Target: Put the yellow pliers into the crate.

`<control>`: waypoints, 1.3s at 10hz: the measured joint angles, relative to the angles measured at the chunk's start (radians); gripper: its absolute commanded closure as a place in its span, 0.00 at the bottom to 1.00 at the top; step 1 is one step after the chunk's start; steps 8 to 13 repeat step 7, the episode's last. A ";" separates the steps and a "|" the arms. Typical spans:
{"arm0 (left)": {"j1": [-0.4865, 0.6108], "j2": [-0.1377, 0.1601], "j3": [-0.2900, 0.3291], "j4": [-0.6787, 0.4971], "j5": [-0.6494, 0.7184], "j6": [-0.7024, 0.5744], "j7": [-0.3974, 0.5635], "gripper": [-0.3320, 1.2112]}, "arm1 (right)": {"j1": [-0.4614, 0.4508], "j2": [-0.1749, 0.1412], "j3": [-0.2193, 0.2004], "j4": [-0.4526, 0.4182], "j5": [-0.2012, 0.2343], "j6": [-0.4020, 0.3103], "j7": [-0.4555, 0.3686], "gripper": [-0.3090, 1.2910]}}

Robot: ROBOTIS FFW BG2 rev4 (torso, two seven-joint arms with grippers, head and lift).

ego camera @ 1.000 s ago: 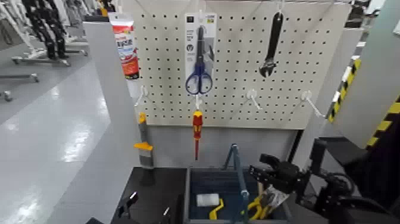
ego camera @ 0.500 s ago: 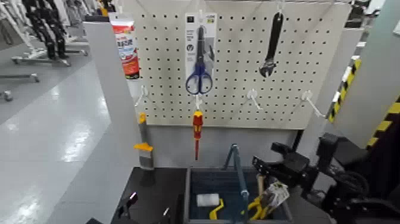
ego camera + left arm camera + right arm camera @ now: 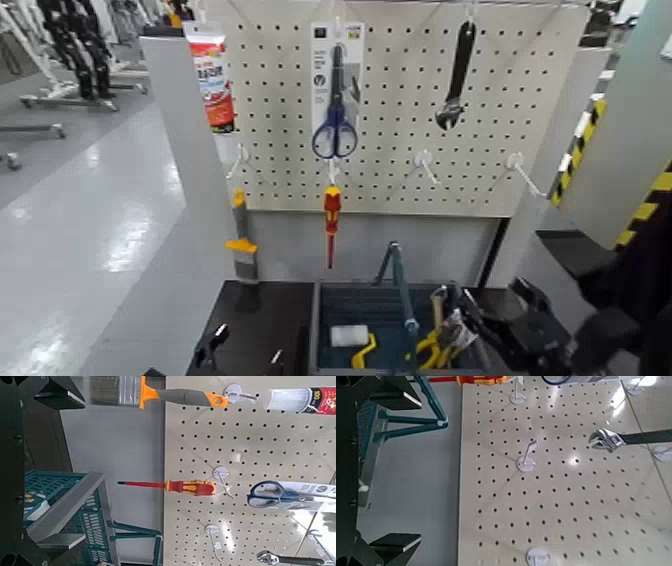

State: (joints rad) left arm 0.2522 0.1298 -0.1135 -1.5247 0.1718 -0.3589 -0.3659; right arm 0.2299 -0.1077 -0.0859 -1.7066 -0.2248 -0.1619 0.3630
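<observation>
Down and away goes the right gripper [image 3: 500, 322]: a moment back it sat higher, above the crate's right end, and now it has dropped toward the lower right of the head view, clear of the load. Its fingers look spread apart with nothing between them, dark prongs fanning out just right of the crate [image 3: 330, 300]. And the yellow pliers [image 3: 437, 345] are in! They lie in the right compartment, near the bottom edge of the frame, yellow handles curving beside the retail card, right of the tall central handle bar [image 3: 400, 290]. On the other side of that bar, in the left compartment, sits the white paint roller [image 3: 350, 337] with its yellow handle. Lower left of the frame, the left gripper [image 3: 240, 352] waits low over the black table [image 3: 255, 310], its two fingertips standing apart and empty. Up on the pegboard [image 3: 400, 120] hang the blue scissors [image 3: 334, 110] and the black wrench [image 3: 456, 75], with the red and yellow screwdriver [image 3: 331, 222] dangling below centre.
</observation>
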 measured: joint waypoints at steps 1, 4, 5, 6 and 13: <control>0.001 -0.002 0.005 0.000 0.000 0.000 -0.005 0.30 | 0.067 0.016 0.008 -0.012 0.020 -0.081 -0.091 0.28; 0.008 -0.010 0.018 0.000 0.000 0.003 -0.016 0.30 | 0.215 0.028 0.054 -0.058 0.045 -0.166 -0.252 0.28; 0.011 -0.010 0.020 -0.002 0.000 0.004 -0.017 0.30 | 0.235 0.029 0.059 -0.062 0.053 -0.172 -0.252 0.28; 0.013 -0.010 0.021 -0.005 0.000 0.007 -0.017 0.30 | 0.250 0.030 0.063 -0.064 0.068 -0.178 -0.254 0.28; 0.017 -0.010 0.023 -0.007 0.000 0.007 -0.017 0.30 | 0.264 0.034 0.065 -0.065 0.077 -0.181 -0.258 0.28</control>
